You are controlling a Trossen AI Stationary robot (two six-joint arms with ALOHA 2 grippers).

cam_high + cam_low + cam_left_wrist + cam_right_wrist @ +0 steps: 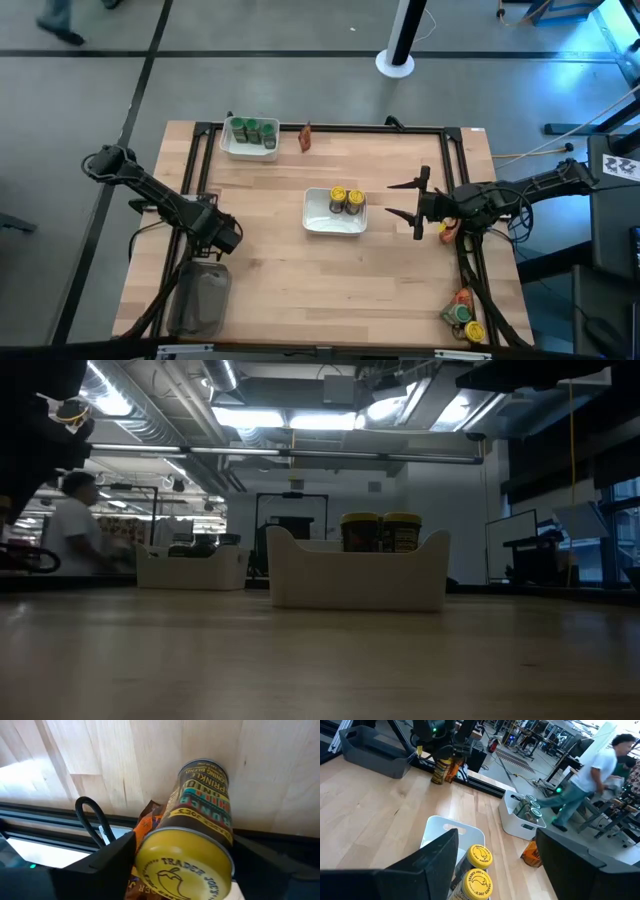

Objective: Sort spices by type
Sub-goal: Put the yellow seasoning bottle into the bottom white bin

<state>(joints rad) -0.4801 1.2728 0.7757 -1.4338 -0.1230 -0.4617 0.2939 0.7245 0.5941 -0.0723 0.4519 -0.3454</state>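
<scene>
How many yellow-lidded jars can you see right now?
4 yellow-lidded jars: two in the centre tray, one at the left gripper by the table's left edge, one at its lower-right corner in the high view. Others may be hidden.

I am reading "TRADER JOE'S" curving around a chili pepper drawing on the yellow lid (pixel 182 865) of the spice jar (pixel 200 805) showing between my left jaws. Its side label is showing partial words in bands, something like "SPRINK", "SEASONING BLEND" and "CRUNCH", though the letters are running cut off and tilted. The yellow-lidded jars (pixel 479 870) in the white tray (pixel 440 832) are carrying a similar printed mark, readable in the right wrist view.
</scene>
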